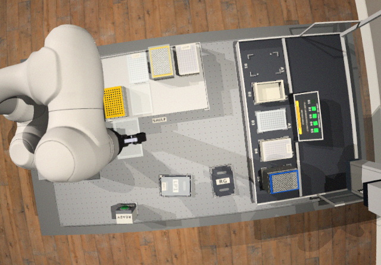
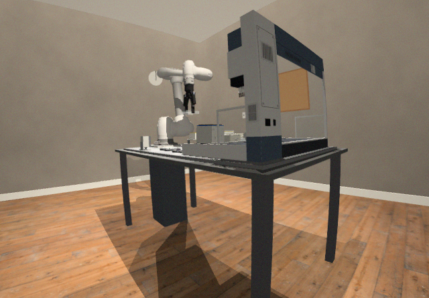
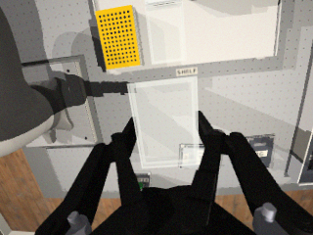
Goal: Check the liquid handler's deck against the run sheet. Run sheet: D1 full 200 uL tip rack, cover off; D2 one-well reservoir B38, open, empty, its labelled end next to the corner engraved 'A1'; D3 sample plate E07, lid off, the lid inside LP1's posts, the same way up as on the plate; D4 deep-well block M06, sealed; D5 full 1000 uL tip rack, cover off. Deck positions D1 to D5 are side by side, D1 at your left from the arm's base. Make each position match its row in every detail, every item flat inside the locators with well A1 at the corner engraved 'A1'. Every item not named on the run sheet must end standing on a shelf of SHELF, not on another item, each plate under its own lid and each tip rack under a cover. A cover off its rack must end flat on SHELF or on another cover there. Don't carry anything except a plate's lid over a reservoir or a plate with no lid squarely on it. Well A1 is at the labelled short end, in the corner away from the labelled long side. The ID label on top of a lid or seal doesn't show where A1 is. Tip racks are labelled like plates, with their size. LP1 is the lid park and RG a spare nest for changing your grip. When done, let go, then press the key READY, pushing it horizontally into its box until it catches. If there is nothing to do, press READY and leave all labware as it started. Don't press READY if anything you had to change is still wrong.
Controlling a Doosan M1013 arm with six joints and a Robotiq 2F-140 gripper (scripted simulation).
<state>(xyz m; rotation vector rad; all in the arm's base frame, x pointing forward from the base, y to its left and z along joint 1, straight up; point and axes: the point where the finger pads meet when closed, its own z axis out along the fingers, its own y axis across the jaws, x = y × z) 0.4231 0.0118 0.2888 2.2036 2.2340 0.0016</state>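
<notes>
My gripper (image 1: 133, 139) (image 2: 189, 109) (image 3: 165, 121) is shut on a clear cover (image 1: 125, 125) (image 3: 163, 98) and holds it flat, high above the table, just in front of SHELF (image 1: 178, 96) (image 3: 235, 34). A yellow tip rack (image 1: 114, 102) (image 3: 117, 36) stands at the shelf's near corner, with another clear cover (image 1: 140, 99) (image 3: 166, 34) beside it. On the deck, D1 (image 1: 266, 64) is bare, and D2 holds an open reservoir (image 1: 268, 91). D3 has an unlidded plate (image 1: 271, 120), D4 a sealed block (image 1: 275, 149) and D5 a blue tip rack (image 1: 283, 181).
The back of the shelf holds a white plate (image 1: 137, 66), a yellow-rimmed rack (image 1: 160, 61) and another plate (image 1: 187, 59). LP1 (image 1: 175, 185), RG (image 1: 222, 181) and the READY box (image 1: 124, 213) sit along the table's front. The arm's base hides the left.
</notes>
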